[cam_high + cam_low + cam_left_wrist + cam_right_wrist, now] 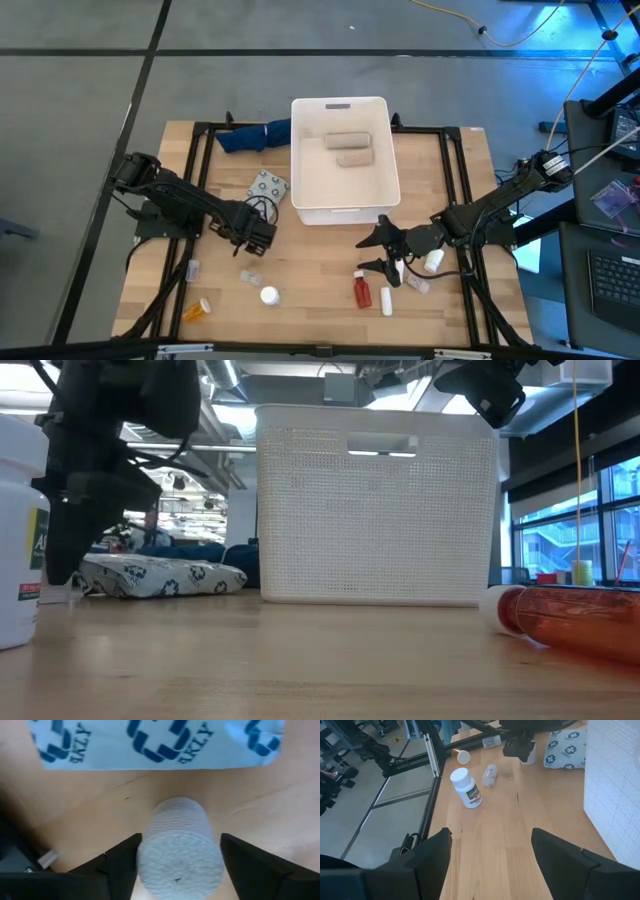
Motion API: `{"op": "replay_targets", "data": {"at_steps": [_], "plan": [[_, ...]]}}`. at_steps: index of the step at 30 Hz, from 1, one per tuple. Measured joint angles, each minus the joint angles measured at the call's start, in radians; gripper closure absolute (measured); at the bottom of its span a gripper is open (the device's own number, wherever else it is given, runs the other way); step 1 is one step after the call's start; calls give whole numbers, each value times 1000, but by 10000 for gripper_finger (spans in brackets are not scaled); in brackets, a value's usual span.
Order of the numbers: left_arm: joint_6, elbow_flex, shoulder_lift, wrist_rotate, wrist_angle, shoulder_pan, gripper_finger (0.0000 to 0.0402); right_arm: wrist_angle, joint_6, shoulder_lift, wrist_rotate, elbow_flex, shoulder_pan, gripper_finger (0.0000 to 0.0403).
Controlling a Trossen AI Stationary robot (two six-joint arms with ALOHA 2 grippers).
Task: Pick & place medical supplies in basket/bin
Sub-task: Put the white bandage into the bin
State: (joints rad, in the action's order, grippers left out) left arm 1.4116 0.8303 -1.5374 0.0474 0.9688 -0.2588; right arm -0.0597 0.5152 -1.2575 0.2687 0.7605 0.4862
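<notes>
I see bare tabletop [320,265] at six o'clock of the white tub [343,205]; bottles [362,292] crowd five o'clock.

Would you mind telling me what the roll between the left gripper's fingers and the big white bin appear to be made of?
The roll looks like soft crinkled gauze or crepe bandage: its matte white surface shows fine wavy ridges and a fuzzy wound end. The bin looks like rigid matte white plastic, judging by its fine grid-textured wall and cleanly moulded handle slot.

In the low view the red bottle [575,622] beside the basket [375,500] ran off the edge, and a white bottle [18,530] was cut too.
</notes>
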Motion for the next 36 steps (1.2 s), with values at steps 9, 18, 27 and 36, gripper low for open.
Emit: {"op": "replay_targets", "data": {"at_steps": [9, 18, 27, 36], "plan": [[-54, 9, 54, 34, 3, -9, 246, -24, 5, 0, 0, 0, 0, 128], [-115, 170, 253, -139, -73, -37, 264, -174, -23, 0, 102, 2, -3, 128], [-529, 348, 241, -139, -395, -15, 263, -236, 147, -9, -52, 53, -108, 128], [-890, 509, 56, 40, -391, 56, 263, -55, -51, -21, -49, 187, -122, 128]]}}
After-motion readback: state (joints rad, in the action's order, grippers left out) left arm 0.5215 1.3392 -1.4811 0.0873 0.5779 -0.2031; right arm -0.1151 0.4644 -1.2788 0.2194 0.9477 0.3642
